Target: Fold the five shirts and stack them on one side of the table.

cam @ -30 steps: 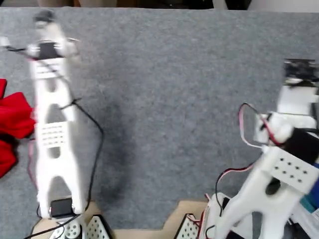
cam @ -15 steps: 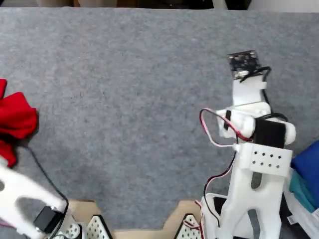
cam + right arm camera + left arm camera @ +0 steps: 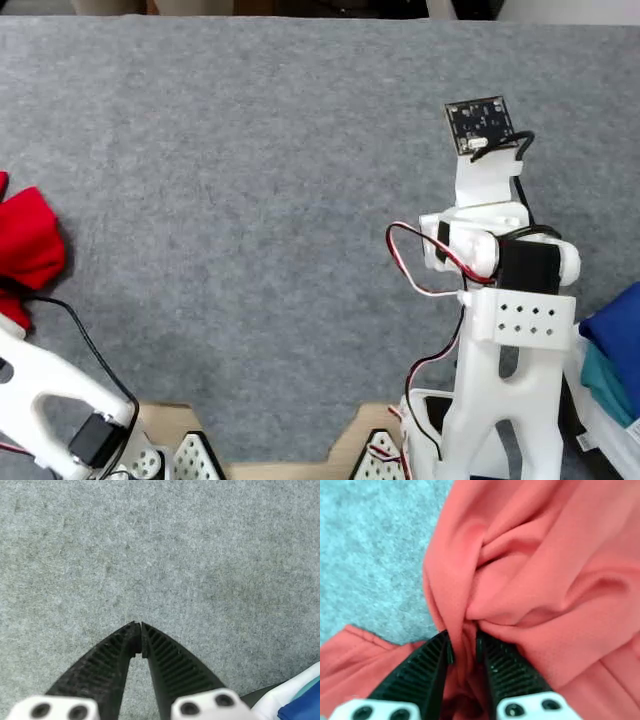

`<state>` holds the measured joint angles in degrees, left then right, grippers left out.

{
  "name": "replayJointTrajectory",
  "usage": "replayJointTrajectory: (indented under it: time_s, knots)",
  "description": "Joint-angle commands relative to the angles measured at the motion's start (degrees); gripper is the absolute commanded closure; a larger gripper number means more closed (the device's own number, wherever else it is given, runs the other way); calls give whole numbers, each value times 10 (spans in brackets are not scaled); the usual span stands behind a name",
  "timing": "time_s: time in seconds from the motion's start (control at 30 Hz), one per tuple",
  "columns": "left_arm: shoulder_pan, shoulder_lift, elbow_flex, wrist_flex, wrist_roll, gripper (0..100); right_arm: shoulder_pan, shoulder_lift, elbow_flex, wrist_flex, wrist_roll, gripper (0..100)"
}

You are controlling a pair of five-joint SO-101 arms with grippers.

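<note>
One red shirt lies bunched, unfolded, at the left edge of the tabletop, our left tool clamped on it. Our right tool hangs pressed together, empty. With blue and teal shirts stacked near right, we judge the task partly done.

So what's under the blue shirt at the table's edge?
A teal shirt peeks out beneath the blue shirt, with white cloth below that. The blue shirt covers most of both.
</note>
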<state>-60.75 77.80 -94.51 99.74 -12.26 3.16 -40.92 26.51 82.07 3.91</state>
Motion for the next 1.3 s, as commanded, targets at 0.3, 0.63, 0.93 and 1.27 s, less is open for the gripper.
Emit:
replayJointTrajectory:
  time_s: [0.3,0.63,0.93,1.27]
  knots:
    - [206,-194,6,13,79,982,-7,-13,-1,10,-34,992]
    - [418,-364,199,13,133,982,-4,-15,24,21,-33,992]
    - [687,-504,469,10,174,982,-3,-15,35,18,-30,991]
    - [643,-531,486,11,261,767,9,-12,10,15,-29,721]
